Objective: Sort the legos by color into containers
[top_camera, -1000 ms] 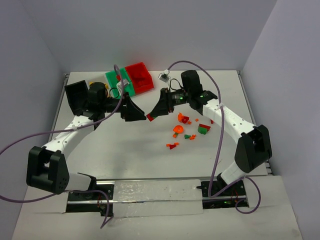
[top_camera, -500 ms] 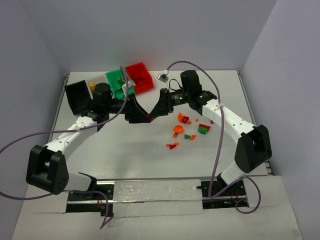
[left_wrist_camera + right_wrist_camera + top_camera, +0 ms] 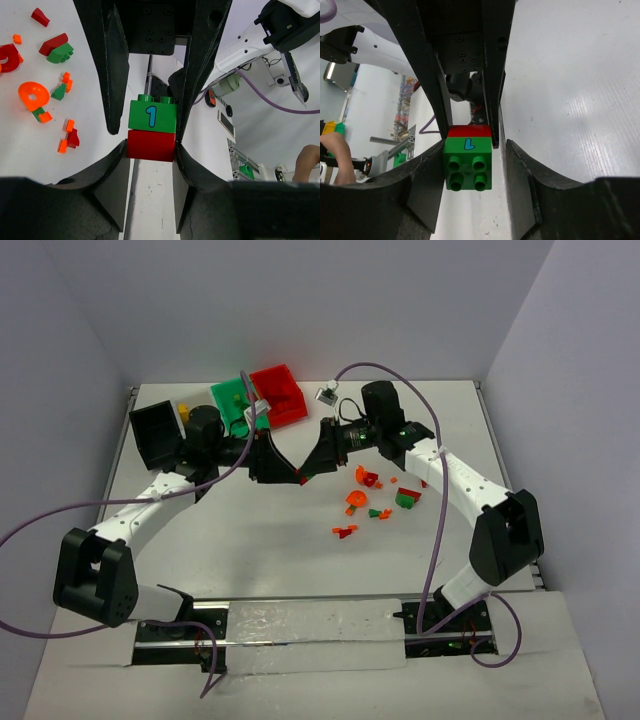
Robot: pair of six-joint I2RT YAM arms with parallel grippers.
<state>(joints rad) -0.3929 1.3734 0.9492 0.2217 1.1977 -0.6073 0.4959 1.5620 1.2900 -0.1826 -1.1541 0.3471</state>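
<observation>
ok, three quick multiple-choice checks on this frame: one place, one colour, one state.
1. Where is the two-brick stack? A in the red bin; B between the left gripper and right gripper; C in the loose pile.
2. Which brick bears the numeral 1? A green; B red; C orange.
3. The left gripper's fingers are: A spread wide over the pile; B out of view; C closed on the red brick.
Key: 1 B, both wrist views show it between the finger pairs; 2 A, the green brick shows the numeral; 3 C, the left wrist view shows them against the red brick.
</observation>
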